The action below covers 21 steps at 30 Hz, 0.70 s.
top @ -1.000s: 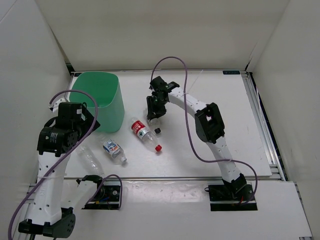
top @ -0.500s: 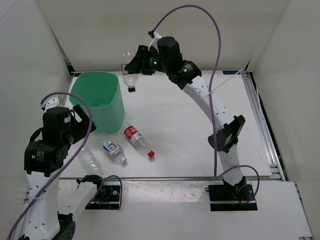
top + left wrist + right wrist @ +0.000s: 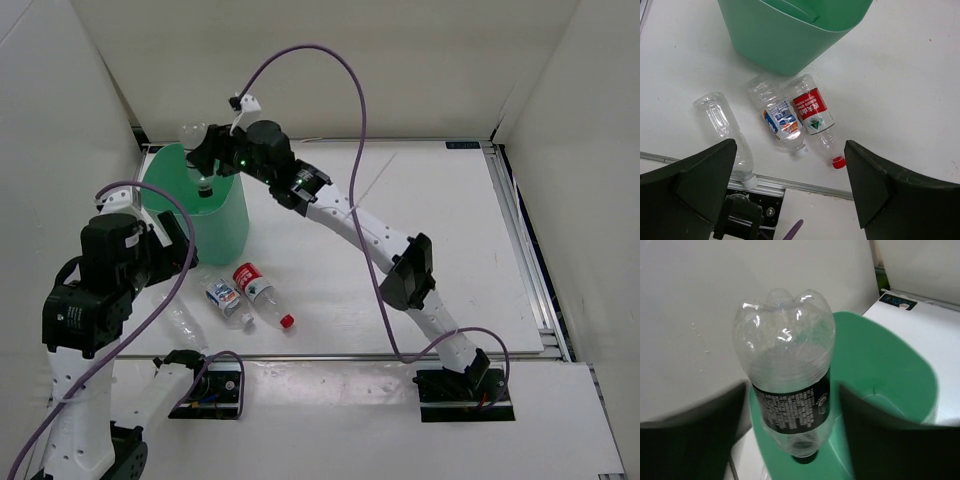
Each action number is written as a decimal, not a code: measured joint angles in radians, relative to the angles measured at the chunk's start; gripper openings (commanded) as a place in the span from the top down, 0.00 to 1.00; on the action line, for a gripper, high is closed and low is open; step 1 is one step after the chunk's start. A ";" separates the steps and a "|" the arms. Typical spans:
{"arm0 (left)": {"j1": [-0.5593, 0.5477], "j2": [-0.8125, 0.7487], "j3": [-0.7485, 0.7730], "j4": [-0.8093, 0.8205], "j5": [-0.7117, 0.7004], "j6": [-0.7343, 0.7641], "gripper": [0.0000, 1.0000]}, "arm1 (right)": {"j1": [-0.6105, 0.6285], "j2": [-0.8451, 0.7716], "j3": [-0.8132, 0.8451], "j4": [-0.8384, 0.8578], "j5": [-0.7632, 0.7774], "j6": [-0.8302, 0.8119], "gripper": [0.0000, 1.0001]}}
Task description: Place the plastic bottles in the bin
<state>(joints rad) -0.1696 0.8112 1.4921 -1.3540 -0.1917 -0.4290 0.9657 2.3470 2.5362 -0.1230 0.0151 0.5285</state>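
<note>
Standing bin [image 3: 225,225]: mint-green, upright, far left on the white bench [image 3: 400,250].
Right hand [image 3: 213,160]: letting go of the dark-labelled bottle [image 3: 790,390], cap down over the bin's mouth.
Left hand [image 3: 789,165]: fingers apart, above the lying bottles.
Bench bottles: red-labelled bottle [image 3: 812,112] and blue-white-labelled bottle [image 3: 782,120] side by side near the bin; unlabelled bottle [image 3: 722,125] apart.

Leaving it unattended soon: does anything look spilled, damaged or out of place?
Nothing spilled or broken. The red-labelled bottle, blue-labelled bottle and unlabelled bottle lie on their sides beside the bin; the right gripper is releasing a fourth bottle cap-down over it.
</note>
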 measured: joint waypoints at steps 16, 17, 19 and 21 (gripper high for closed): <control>-0.004 -0.058 -0.093 0.023 -0.093 -0.154 0.00 | -0.142 -0.808 -0.694 -0.207 0.094 -0.117 0.00; -0.004 -0.075 -0.113 0.032 -0.099 -0.172 0.00 | -0.137 -0.847 -0.753 -0.216 0.049 -0.117 0.00; -0.004 -0.114 -0.163 0.059 -0.111 -0.209 0.00 | -0.110 -0.883 -0.877 -0.227 -0.043 -0.120 0.02; -0.004 -0.160 -0.233 0.077 -0.121 -0.269 0.00 | -0.085 -0.857 -0.987 -0.244 -0.118 -0.130 0.03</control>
<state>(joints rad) -0.1734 0.6510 1.2594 -1.2766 -0.3130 -0.6975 0.8810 1.4902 1.5490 -0.3672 -0.1032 0.3988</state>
